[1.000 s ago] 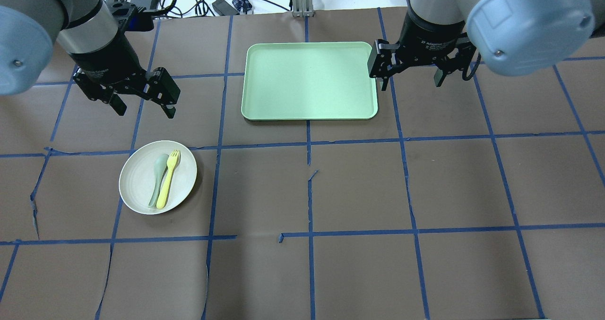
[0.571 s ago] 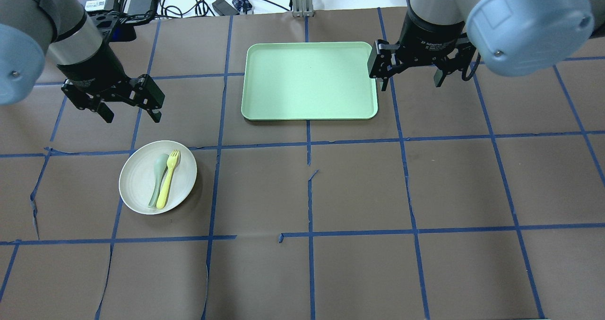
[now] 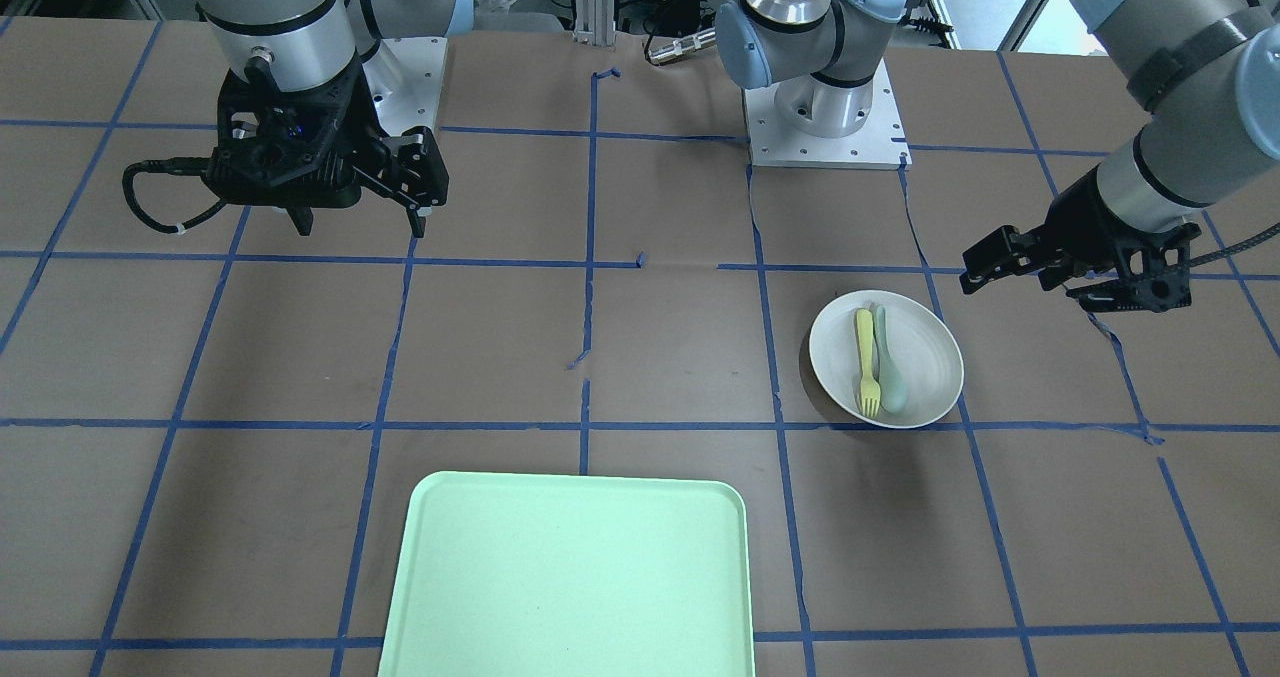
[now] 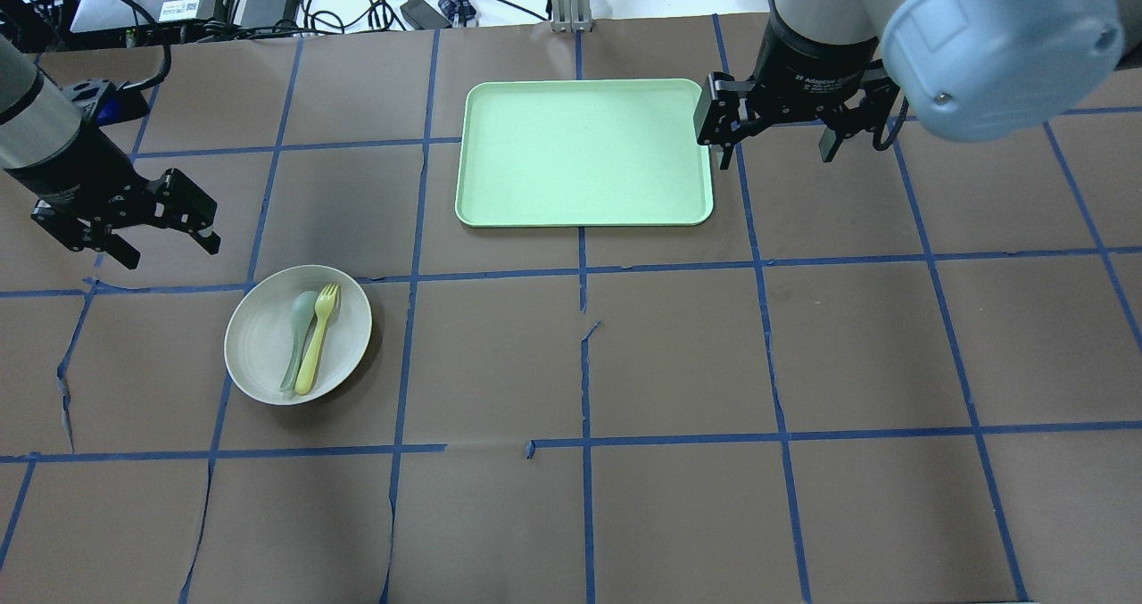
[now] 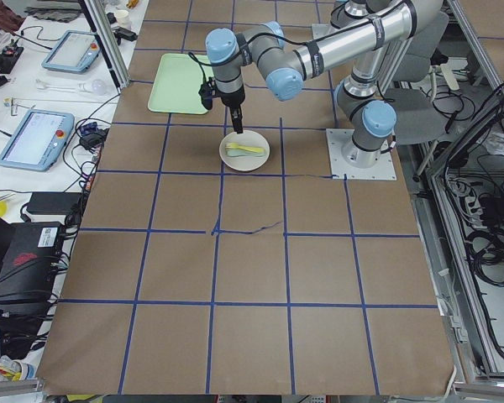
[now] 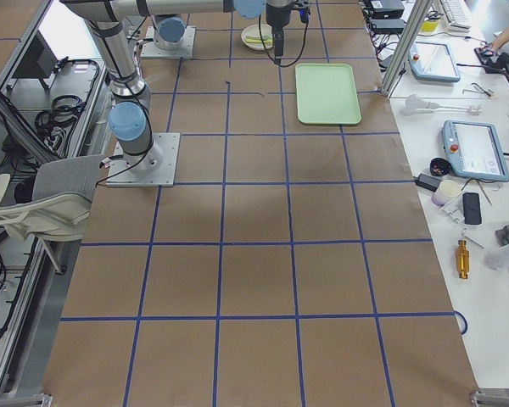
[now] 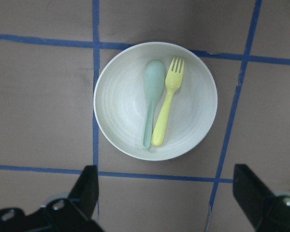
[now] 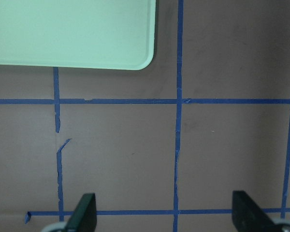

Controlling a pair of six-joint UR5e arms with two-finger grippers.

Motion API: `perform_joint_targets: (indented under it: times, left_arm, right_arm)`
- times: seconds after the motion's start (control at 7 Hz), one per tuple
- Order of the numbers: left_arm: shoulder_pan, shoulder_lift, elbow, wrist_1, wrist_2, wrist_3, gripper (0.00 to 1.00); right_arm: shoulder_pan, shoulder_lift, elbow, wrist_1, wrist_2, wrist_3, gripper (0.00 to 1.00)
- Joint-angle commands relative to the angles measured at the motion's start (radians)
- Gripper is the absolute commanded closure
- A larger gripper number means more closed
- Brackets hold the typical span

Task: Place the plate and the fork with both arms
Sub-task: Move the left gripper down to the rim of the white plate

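Progress looks nil: small yellow plastic fork (image 4: 318, 341) lies in the round off-white plate (image 4: 254, 341) on the desk (image 4: 678, 345), left and well apart from the pale green rectangular tray (image 4: 580, 149); left gripper (image 4: 169, 254) and right gripper (image 4: 776, 160) hang spread, holding nothing.

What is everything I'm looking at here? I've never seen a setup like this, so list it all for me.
plate: one, off-white, on the table on the robot's left side, holding the fork and spoon.
fork: one, yellow, lying in the plate next to the spoon.
spoon: one, pale grey-green, lying in the plate on the fork's left in the overhead view.
tray: one, pale green, at the far middle of the table.
table: one, covered in brown paper with a blue tape grid.
arms: two, silver-grey with light blue caps, one on each side.
left gripper: one, black, open, above the table near the plate, holding nothing.
right gripper: one, black, open, by the tray's right edge, holding nothing.
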Motion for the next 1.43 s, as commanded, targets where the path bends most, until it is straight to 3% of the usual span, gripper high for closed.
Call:
perform_joint_targets:
  times: [0.0, 0.14, 0.29, 0.57, 0.71, 0.86, 1.29]
  left_arm:
    - [0.094, -0.047, -0.091, 0.120, -0.030, 0.145, 0.00]
    - [0.130, -0.080, -0.143, 0.226, -0.034, 0.238, 0.00]
    - [0.140, -0.111, -0.176, 0.254, -0.070, 0.244, 0.02]
    - [0.145, -0.176, -0.193, 0.259, -0.113, 0.239, 0.19]
    - [0.145, -0.212, -0.193, 0.259, -0.114, 0.234, 0.19]
    - [0.145, -0.243, -0.188, 0.261, -0.117, 0.234, 0.25]
    - [0.145, -0.280, -0.182, 0.261, -0.117, 0.244, 0.29]
  right_arm:
    - [-0.011, 0.001, -0.007, -0.001, 0.001, 0.001, 0.00]
    - [-0.011, 0.001, -0.011, 0.000, 0.001, 0.001, 0.00]
    - [-0.012, 0.001, -0.013, 0.001, -0.002, 0.001, 0.00]
    - [-0.015, -0.002, -0.025, 0.023, -0.007, 0.008, 0.00]
    - [-0.018, -0.002, -0.042, 0.057, -0.007, 0.008, 0.00]
    - [-0.020, -0.002, -0.056, 0.083, -0.007, 0.010, 0.00]
    - [-0.021, 0.001, -0.056, 0.083, -0.005, 0.008, 0.00]
